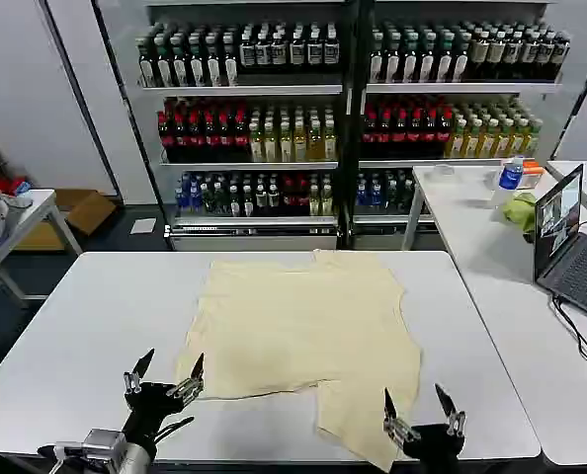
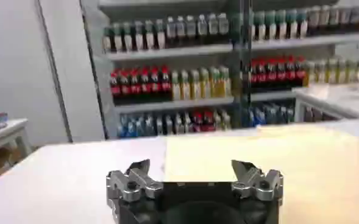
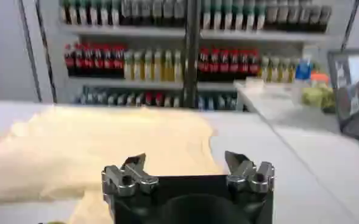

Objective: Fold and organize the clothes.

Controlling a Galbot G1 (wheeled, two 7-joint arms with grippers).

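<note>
The T-shirt [image 1: 308, 341] lies on the white counter [image 1: 86, 316], roughly central and toward the near edge. It is spread flat: no part appears folded over the body, and a flap at the near right reaches close to the counter's front edge. I judge the fold as not yet begun.

Left end effector [image 1: 165, 380]: positioned at the near edge, just beside the shirt's near-left corner, fingers apart and empty. The left wrist view confirms the spread fingers, with the shirt's edge lying ahead of them on the counter. The placement suits a grasp of that corner.

Right end effector [image 1: 422, 407]: at the near edge, just beside the hanging flap on its right, fingers apart, holding nothing. Its wrist view shows the cloth ahead and to one side.

Both sit well above the hem, likely so that the two near corners can be taken together.

Risk: thin fabric may bunch or slip if a finger catches one layer only.
</note>
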